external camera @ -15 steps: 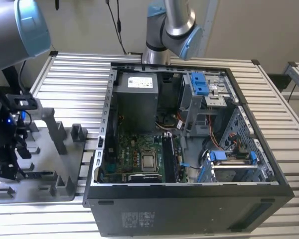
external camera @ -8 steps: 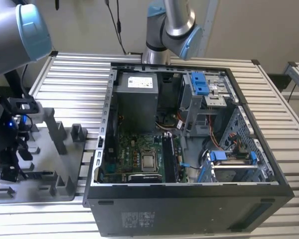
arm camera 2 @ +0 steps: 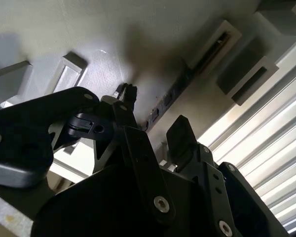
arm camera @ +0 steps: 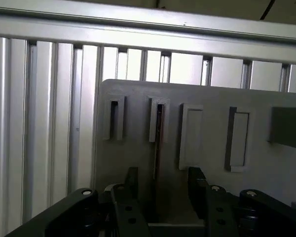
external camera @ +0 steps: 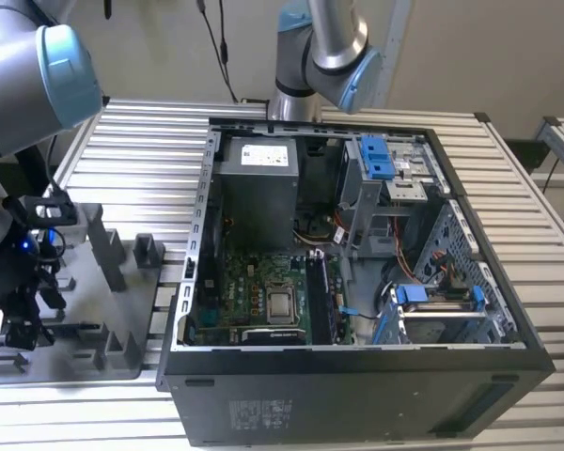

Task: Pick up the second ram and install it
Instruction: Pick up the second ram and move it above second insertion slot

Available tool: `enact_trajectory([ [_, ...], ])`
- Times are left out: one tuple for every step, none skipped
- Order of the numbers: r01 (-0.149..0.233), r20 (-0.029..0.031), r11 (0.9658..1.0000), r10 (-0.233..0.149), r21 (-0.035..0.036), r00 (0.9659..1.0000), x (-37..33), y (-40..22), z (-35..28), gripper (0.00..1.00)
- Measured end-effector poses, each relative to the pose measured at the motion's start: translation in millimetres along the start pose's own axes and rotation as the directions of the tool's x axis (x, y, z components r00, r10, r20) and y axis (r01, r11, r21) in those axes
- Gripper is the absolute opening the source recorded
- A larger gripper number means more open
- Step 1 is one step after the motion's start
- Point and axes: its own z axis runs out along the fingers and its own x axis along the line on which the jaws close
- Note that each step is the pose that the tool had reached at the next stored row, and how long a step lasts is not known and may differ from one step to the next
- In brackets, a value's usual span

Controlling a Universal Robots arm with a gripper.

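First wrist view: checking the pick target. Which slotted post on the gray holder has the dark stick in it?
The post in line with the open gripper: the second ram runs from it; the others look bare.

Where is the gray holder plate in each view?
Exterior view: holder plate at the exterior view's left, beside the computer case.
First wrist view: holder plate beyond the gripper.
Second wrist view: holder plate beyond the gripper.
Shared landmark: the ribbed table under it.

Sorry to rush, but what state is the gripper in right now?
Gripper: open, straddling the second ram in the gray holder plate, not clamped on it.
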Motion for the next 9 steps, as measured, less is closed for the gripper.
enact_trajectory([
  [-0.004,0.0,1.0,0.004,0.0003,1.0,0.1,0.0,1.2,0.54],
  [-0.006,0.0001,1.0,0.006,0.0003,1.0,0.1,0.1,1.5,0.54],
  [-0.006,0.0,1.0,0.006,0.0003,1.0,0.2,0.1,1.5,0.54],
  [-0.006,0.0,1.0,0.006,0.0003,1.0,0.1,0.1,1.5,0.54],
  [-0.006,0.0,1.0,0.006,0.0003,1.0,0.1,0.1,1.5,0.54],
  [-0.006,0.0001,1.0,0.006,0.0003,1.0,0.1,0.1,1.6,0.54],
  [-0.006,0.0001,1.0,0.006,0.0003,1.0,0.1,0.1,1.6,0.54],
  [-0.006,0.0001,1.0,0.006,0.0003,1.0,0.1,0.1,1.6,0.54],
  [-0.006,0.0,1.0,0.006,0.0004,1.0,0.1,0.1,1.6,0.51],
])
